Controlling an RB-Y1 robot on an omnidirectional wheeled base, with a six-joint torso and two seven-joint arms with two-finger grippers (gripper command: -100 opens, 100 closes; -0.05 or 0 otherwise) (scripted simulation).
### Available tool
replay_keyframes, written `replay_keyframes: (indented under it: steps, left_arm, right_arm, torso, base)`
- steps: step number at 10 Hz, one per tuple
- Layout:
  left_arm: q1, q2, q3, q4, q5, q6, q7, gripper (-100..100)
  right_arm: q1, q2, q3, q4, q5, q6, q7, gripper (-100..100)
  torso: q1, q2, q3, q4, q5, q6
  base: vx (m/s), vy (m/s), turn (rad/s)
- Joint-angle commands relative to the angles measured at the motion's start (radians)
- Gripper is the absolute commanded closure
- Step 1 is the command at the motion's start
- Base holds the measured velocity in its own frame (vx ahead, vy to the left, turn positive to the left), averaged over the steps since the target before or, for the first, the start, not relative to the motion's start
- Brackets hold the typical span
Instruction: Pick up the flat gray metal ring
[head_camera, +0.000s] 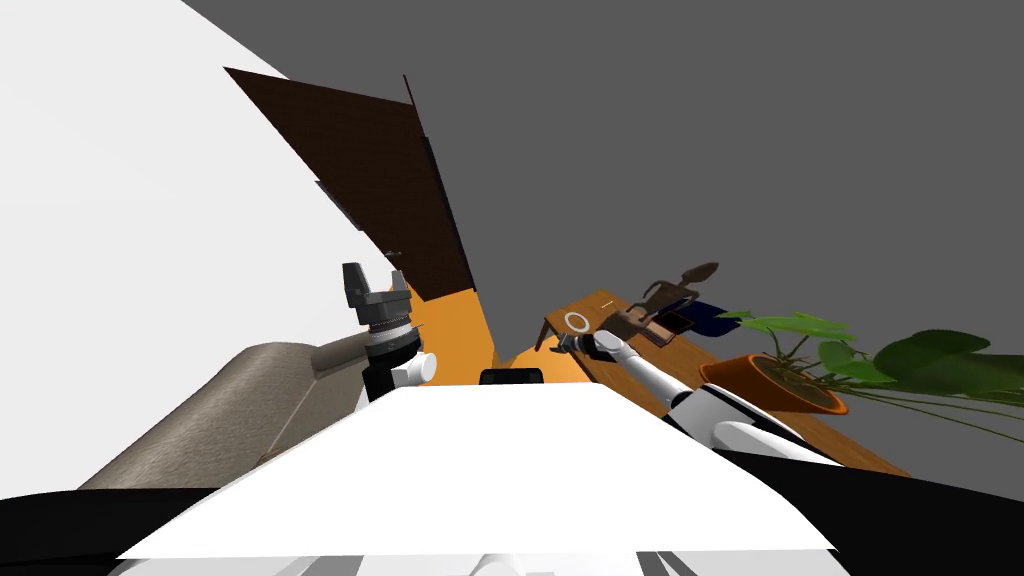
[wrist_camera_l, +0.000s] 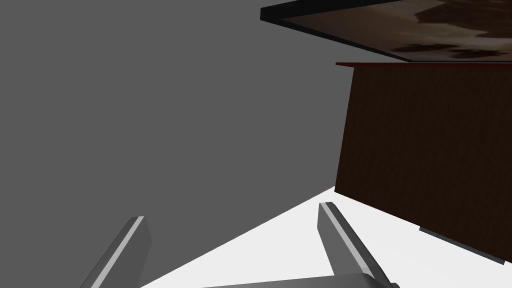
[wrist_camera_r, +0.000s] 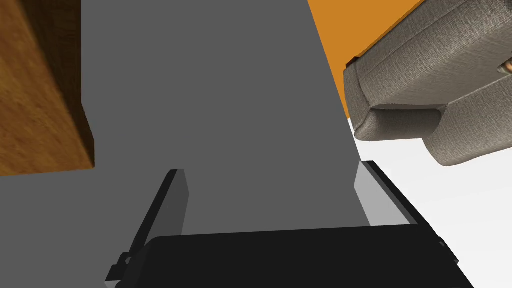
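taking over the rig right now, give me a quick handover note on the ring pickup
Left gripper: raised next to the sofa, jaws open, empty.
Right gripper: arm stretched out to the end of the wooden table, jaws open, nothing between them.
Ring: lies flat on that end of the table, just beyond the right gripper, not gripped.
Done: the right arm is out beside the ring.
Left: bring the right jaws onto the ring, shut them on it and lift. The ring is thin and flat, so the grip will probably need to go on its rim.
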Motion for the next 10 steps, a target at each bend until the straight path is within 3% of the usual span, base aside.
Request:
replay_keyframes:
  steps: [1,4,5,6,7,9,10]
  left_arm:
    - [0.0,0.0,0.0,0.0,0.0,0.0,0.0,0]
    - [0.0,0.0,0.0,0.0,0.0,0.0,0.0,0]
    - [0.0,0.0,0.0,0.0,0.0,0.0,0.0,0]
    - [0.0,0.0,0.0,0.0,0.0,0.0,0.0,0]
    - [0.0,0.0,0.0,0.0,0.0,0.0,0.0,0]
    - [0.0,0.0,0.0,0.0,0.0,0.0,0.0,0]
    - [0.0,0.0,0.0,0.0,0.0,0.0,0.0,0]
  right_arm:
    - [-0.015,-0.014,0.008,0.05,0.05,-0.011,-0.004,-100]
    - [-0.033,-0.028,0.017,0.11,0.127,-0.018,-0.018,-100]
    - [-0.049,-0.042,0.024,0.153,0.158,-0.025,-0.032,-100]
    - [-0.049,-0.042,0.024,0.153,0.18,-0.025,-0.032,-100]
    - [-0.064,-0.054,0.03,0.193,0.208,-0.03,-0.045,-100]
    - [-0.064,-0.054,0.03,0.193,0.23,-0.03,-0.045,-100]
    - [-0.078,-0.065,0.035,0.23,0.274,-0.035,-0.058,-100]
  torso:
    - [0.0,0.0,0.0,0.0,0.0,0.0]
    - [0.0,-0.001,0.0,0.0,0.0,-0.001]
    - [0.0,0.0,0.0,0.0,0.0,0.0]
    - [0.0,0.0,0.0,0.0,0.0,0.0]
    - [0.0,0.0,0.0,0.0,0.0,0.0]
    - [0.0,-0.001,0.0,0.0,0.0,0.0]
    - [0.0,0.001,0.0,0.0,0.0,0.001]
  base:
    - [0.039,-0.002,0.185]
    - [0.039,-0.003,0.119]
    - [0.038,-0.006,0.153]
    - [0.036,-0.01,0.082]
    - [0.049,-0.013,0.134]
    - [0.03,-0.011,0.047]
    - [0.028,-0.012,0.14]
